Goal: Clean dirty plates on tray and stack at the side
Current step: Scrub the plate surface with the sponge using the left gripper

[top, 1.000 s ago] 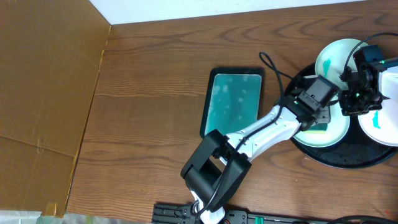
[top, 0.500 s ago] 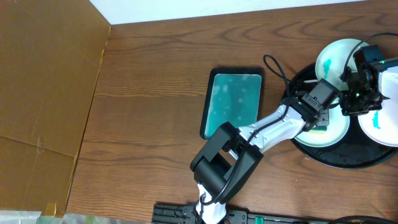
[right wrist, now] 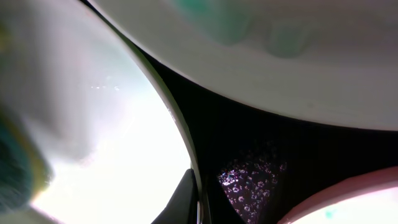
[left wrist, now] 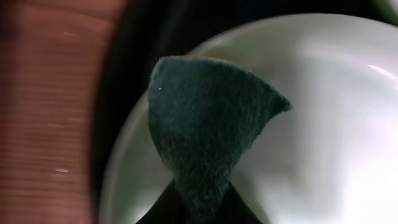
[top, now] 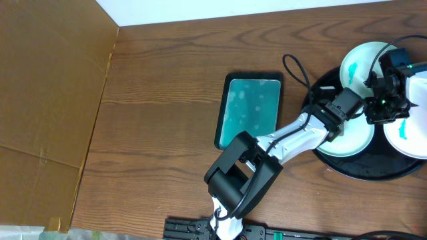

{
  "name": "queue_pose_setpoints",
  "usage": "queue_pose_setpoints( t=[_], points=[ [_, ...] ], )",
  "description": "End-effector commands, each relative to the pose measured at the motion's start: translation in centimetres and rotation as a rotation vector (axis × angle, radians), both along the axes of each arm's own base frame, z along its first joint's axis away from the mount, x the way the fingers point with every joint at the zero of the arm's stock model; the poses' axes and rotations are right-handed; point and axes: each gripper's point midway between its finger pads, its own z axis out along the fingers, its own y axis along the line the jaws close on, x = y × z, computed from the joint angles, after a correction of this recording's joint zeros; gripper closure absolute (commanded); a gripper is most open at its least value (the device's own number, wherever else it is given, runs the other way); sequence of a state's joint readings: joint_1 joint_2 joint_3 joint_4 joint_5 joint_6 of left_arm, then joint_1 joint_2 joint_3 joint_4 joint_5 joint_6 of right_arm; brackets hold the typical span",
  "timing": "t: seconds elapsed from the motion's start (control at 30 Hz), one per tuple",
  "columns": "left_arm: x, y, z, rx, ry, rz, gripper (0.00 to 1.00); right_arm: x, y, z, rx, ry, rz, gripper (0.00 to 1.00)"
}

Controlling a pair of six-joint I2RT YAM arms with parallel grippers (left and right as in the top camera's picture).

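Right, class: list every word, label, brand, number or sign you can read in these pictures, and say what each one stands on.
None: no readable text in any view.
The plates, black tray, small teal tray, cardboard and green and yellow sponge show no words, labels or numbers.
The dark strip at the bottom edge of the overhead view is too small to tell.

The left arm (top: pixel 287 140) reaches from bottom centre up toward the right, with the left gripper (left wrist: pixel 199 205) pinching a green and yellow sponge. The right gripper (top: pixel 380 107) sits at the upper right edge — its jaw opening is unclear.
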State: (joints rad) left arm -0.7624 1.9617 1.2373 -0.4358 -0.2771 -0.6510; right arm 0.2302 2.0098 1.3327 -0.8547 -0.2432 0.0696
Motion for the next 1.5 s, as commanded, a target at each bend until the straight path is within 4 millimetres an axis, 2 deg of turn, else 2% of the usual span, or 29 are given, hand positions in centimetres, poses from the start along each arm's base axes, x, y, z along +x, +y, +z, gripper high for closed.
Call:
queue_pose_setpoints(
  t=[0.0,0.13,0.23,0.37,0.43,0.53,0.7,0.73,0.87,0.93,0.97,1.07,1.23,1.47],
  points=[
    [1.8,3.3,0.9,0.148,-0.084,0.031,0.87,0.0,-0.1,-0.2,-0.008,0.006,-0.011,0.98],
    [1.9,1.3,2.8,0.033,-0.08,0.004,0.87,0.0,-0.1,-0.2,-0.008,0.006,-0.011,0.98],
    [2.2,-0.6,5.8,-0.093,-0.114,-0.027,0.87,0.0,-0.1,-0.2,-0.008,0.007,-0.011,0.98],
    [2.9,-0.3,10.0,-0.178,-0.185,-0.013,0.87,0.0,-0.1,-0.2,-0.008,0.006,-0.011,0.97],
    [2.7,-0.8,10.4,-0.24,-0.156,-0.028,0.86,0.0,-0.1,-0.2,-0.008,0.007,-0.011,0.97],
    [1.6,-2.2,9.3,-0.353,-0.048,-0.039,0.87,0.0,-0.1,-0.2,-0.007,0.005,-0.011,0.97],
    [-1.0,-4.7,5.4,-0.455,0.16,-0.068,0.85,0.0,-0.1,-0.2,-0.008,0.006,-0.011,0.97],
    [-1.3,-4.9,4.6,-0.453,0.185,-0.07,0.78,0.0,-0.1,-0.2,-0.008,0.006,-0.011,0.97],
    [-1.6,-4.6,1.7,-0.415,0.24,-0.056,0.74,0.0,-0.1,-0.2,-0.008,0.006,-0.011,0.97],
    [-1.5,-4.2,0.9,-0.405,0.253,-0.042,0.64,0.0,-0.1,-0.2,-0.008,0.006,-0.011,0.97],
    [-1.4,-4.0,0.8,-0.403,0.254,-0.037,0.6,0.0,-0.1,-0.2,-0.008,0.006,-0.011,0.97],
    [-0.5,-3.1,1.1,-0.386,0.224,-0.018,0.57,0.0,-0.1,-0.2,-0.008,0.006,-0.011,0.96],
    [0.7,-1.9,2.6,-0.368,0.17,-0.069,0.56,0.0,-0.1,-0.2,-0.008,0.006,-0.011,0.96],
    [0.8,-1.9,4.2,-0.369,0.135,-0.115,0.51,0.1,-0.1,-0.2,-0.007,0.002,-0.011,0.95]
  ],
)
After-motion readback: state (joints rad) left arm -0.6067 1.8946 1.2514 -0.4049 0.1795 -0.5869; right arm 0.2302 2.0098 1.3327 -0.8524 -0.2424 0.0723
